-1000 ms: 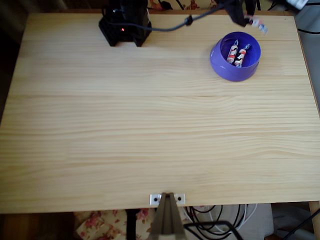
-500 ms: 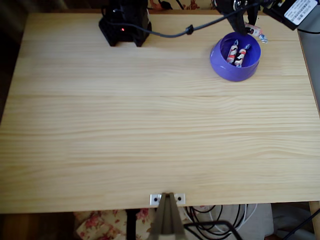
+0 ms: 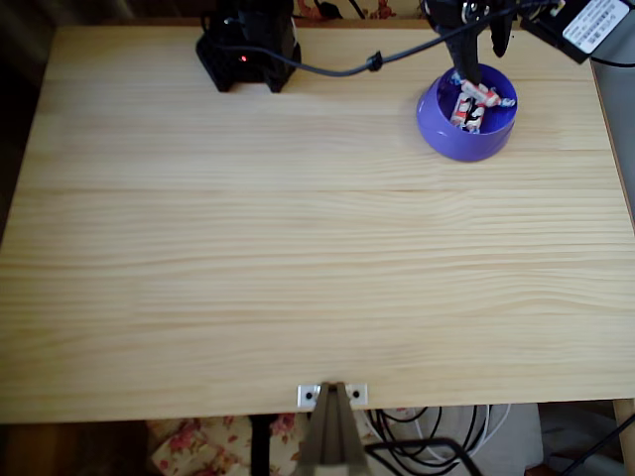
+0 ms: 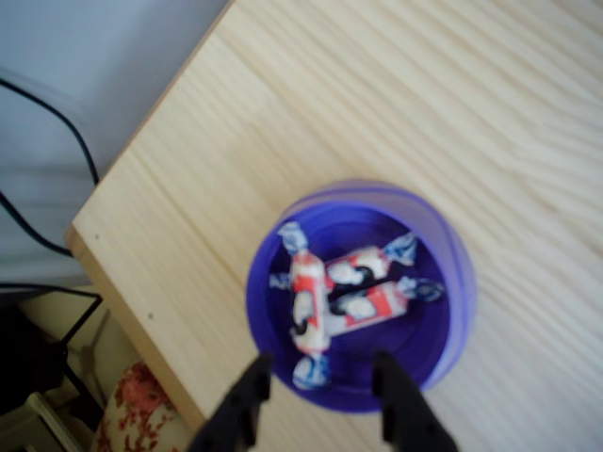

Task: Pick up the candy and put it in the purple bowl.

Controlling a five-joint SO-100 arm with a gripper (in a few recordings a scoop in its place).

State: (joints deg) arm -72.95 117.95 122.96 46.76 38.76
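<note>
Violet plastic, shiny: the purple bowl (image 4: 361,296) sits right under my claw (image 4: 320,400) in the wrist view, w/ my two black fingers (image 4: 247,400) spread apart and nothing between them, so claw released. Fingertips hang over the bowl's rim, not touching any sweet as far as I can tell.

Inside the bowl: three twist-wrapped sweets. The candy (image 4: 303,303) lies on top, crossing over the other two sweets (image 4: 372,287), which lie roughly side by side beneath it. Picture is blurry, so wrapper marks are hard to tell apart; I see red, white and dark patches plus bluish twisted ends. In the overhead view the candy (image 3: 480,94) lies across the other two, all w/in the bowl (image 3: 444,134).

Bowl stands on the light pine table (image 3: 298,248), near the far right corner in the overhead view; in the wrist view the table corner and edge are just beside it. Rest of the table top is bare wood grain.

Overhead: my arm's black base (image 3: 248,50) sits at the far edge, left of centre, w/ a small red light lit. A black cable (image 3: 347,67) runs from it toward the bowl side. My claw (image 3: 466,69) reaches over the bowl's far rim. A metal bracket (image 3: 332,395) is at the near edge.
</note>
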